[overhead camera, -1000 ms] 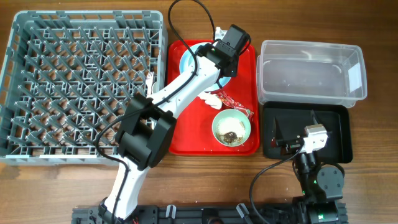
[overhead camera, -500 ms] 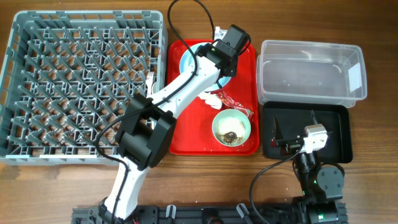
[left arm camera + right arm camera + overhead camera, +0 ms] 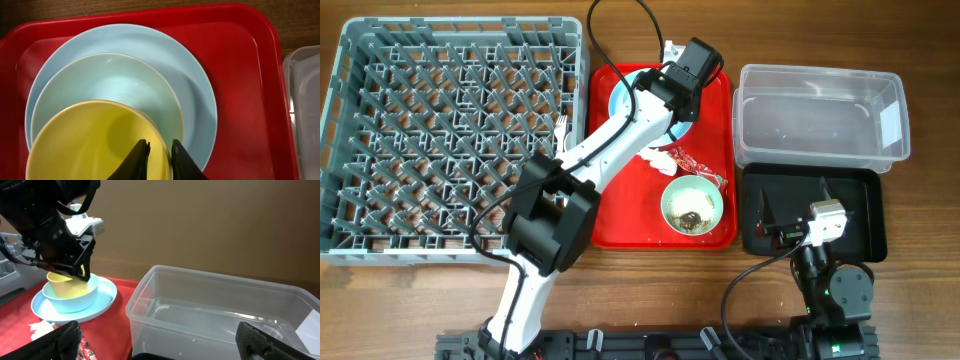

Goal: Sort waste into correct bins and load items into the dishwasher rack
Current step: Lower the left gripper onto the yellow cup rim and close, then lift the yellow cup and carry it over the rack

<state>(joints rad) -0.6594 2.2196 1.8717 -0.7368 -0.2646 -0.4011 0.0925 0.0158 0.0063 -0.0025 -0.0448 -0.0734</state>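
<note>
My left gripper (image 3: 159, 150) is closed on the rim of the small yellow cup (image 3: 90, 140), one finger inside and one outside. The cup sits in a pale green-blue bowl (image 3: 110, 80), which rests on the light blue plate (image 3: 195, 100) at the back of the red tray (image 3: 620, 225). A second bowl (image 3: 692, 205) holding brown scraps stands at the tray's front. The red wrapper (image 3: 698, 166) and the white tissue (image 3: 656, 155) lie between the two bowls. My right gripper (image 3: 795, 205) is open and empty over the black tray (image 3: 865, 215).
The grey dishwasher rack (image 3: 450, 140) fills the left side, with a white fork (image 3: 561, 125) at its right edge. The clear tub (image 3: 820, 115) stands behind the black tray. My left arm stretches diagonally across the red tray.
</note>
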